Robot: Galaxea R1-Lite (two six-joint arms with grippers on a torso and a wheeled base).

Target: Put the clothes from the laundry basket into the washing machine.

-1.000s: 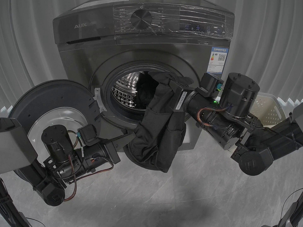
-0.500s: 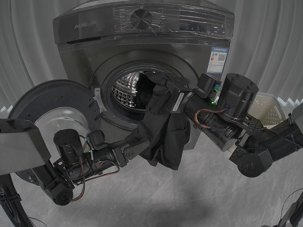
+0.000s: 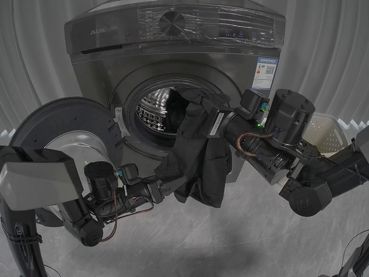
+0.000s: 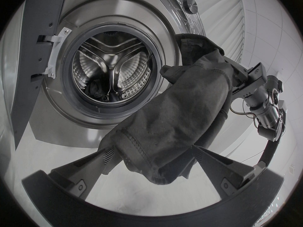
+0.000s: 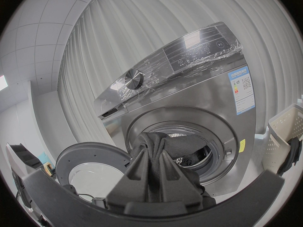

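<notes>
A black garment (image 3: 196, 154) hangs in front of the washing machine (image 3: 115, 70), its top at the rim of the open drum (image 3: 152, 110). My right gripper (image 3: 200, 103) is shut on the garment's upper end (image 5: 157, 148), both fingers (image 5: 139, 177) pressed together on the cloth. My left gripper (image 3: 177, 181) sits low under the hanging end, open, with the cloth (image 4: 176, 120) sagging between its spread fingers (image 4: 91, 164). A dark item (image 4: 98, 90) lies inside the drum. The white laundry basket (image 3: 326, 129) stands on the floor right of the machine, with dark cloth (image 5: 293, 155) over its rim.
The round door (image 3: 65, 124) is swung fully open to the left, just behind my left arm. Pleated curtains hang behind the machine. Grey floor (image 3: 215, 235) spreads out in front.
My left arm has moved down and its gripper has opened under the garment, and the hanging lower end is about as low as before. The right gripper has barely moved.
</notes>
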